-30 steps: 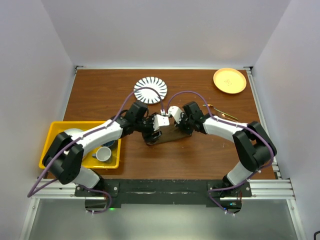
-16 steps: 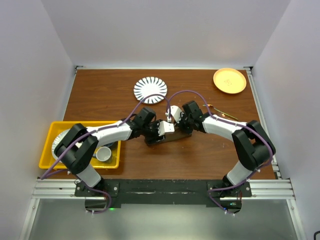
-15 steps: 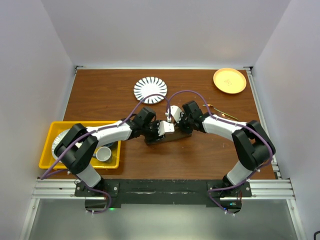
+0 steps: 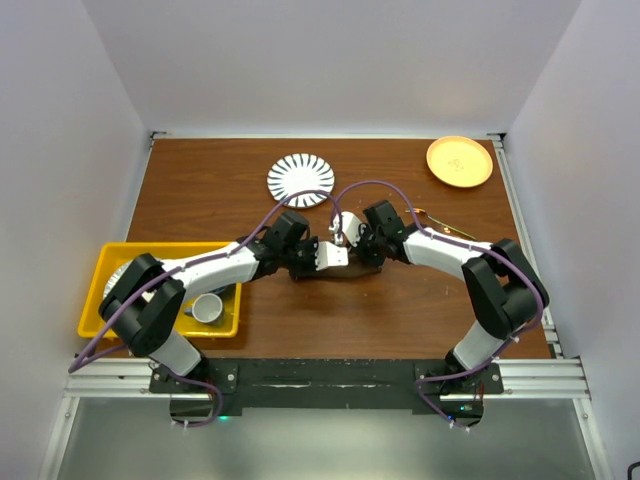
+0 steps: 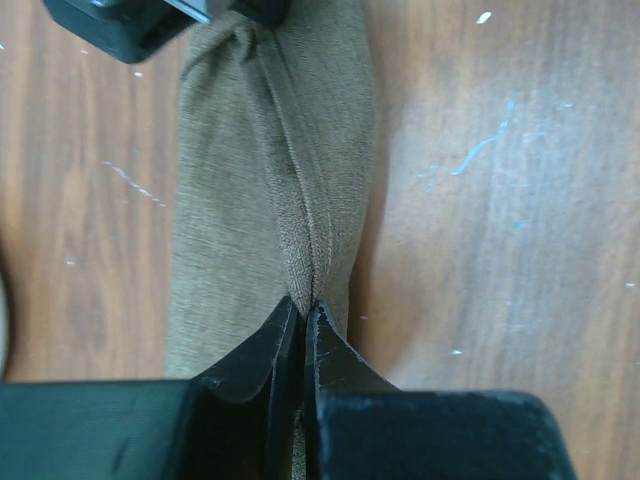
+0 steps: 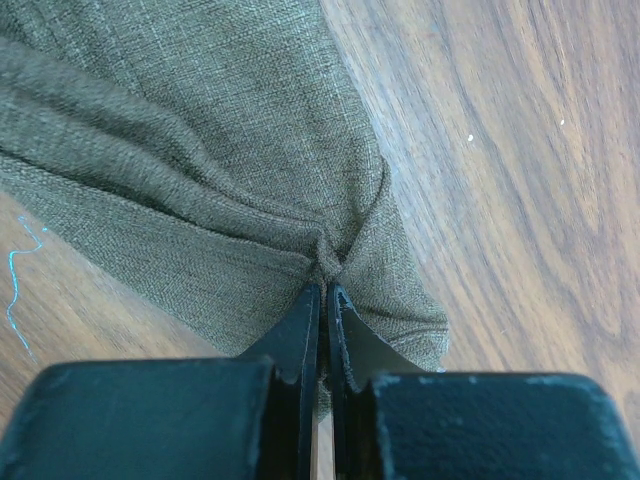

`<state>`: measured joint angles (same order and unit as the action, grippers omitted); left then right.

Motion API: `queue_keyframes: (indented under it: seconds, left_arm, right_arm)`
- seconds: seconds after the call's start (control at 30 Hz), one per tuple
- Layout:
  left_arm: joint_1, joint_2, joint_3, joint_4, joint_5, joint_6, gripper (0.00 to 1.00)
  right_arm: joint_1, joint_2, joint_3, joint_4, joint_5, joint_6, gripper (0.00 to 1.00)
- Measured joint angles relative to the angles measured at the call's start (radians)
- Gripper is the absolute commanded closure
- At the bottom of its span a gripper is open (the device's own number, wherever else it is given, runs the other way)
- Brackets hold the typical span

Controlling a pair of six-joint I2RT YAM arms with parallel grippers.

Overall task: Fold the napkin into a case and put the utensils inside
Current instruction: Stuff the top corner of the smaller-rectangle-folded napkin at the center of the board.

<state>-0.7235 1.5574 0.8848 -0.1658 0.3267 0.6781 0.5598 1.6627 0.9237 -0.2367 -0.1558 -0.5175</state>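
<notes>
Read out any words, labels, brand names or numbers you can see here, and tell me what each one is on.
No text can be read in any view.
Orange plate: faint specks at its middle, too small to tell whether they are writing.
Striped plate: only a radial line pattern.
Napkin: plain cloth, no label showing.
Wooden table: pale scratches only.

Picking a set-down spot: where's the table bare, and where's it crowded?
Bare: far-left table between striped plate and the left edge; the strip between striped plate and orange plate; the near strip in front of the napkin. Crowded: centre, where left tool and right tool pinch the napkin; utensils just right; yellow bin near-left.
</notes>
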Motion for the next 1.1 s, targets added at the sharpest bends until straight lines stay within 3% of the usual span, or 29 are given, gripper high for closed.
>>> queue_keyframes:
  seconds: [0.3, 0.73, 1.1]
  left_arm:
    - [0.0, 0.013, 0.003, 0.1, -0.06, 0.097, 1.0]
    - [0.005, 0.201, 0.017, 0.285, -0.097, 0.225, 1.0]
    - [0.002, 0.199, -0.008, 0.242, -0.069, 0.288, 1.0]
  right_arm:
    - [-0.003, 0.006, 0.01, -0.013, -0.019, -0.026, 1.0]
    - [-0.01, 0.026, 0.04, -0.051, -0.024, -0.037, 1.0]
    - [-0.013, 0.026, 0.058, -0.11, -0.105, -0.094, 1.0]
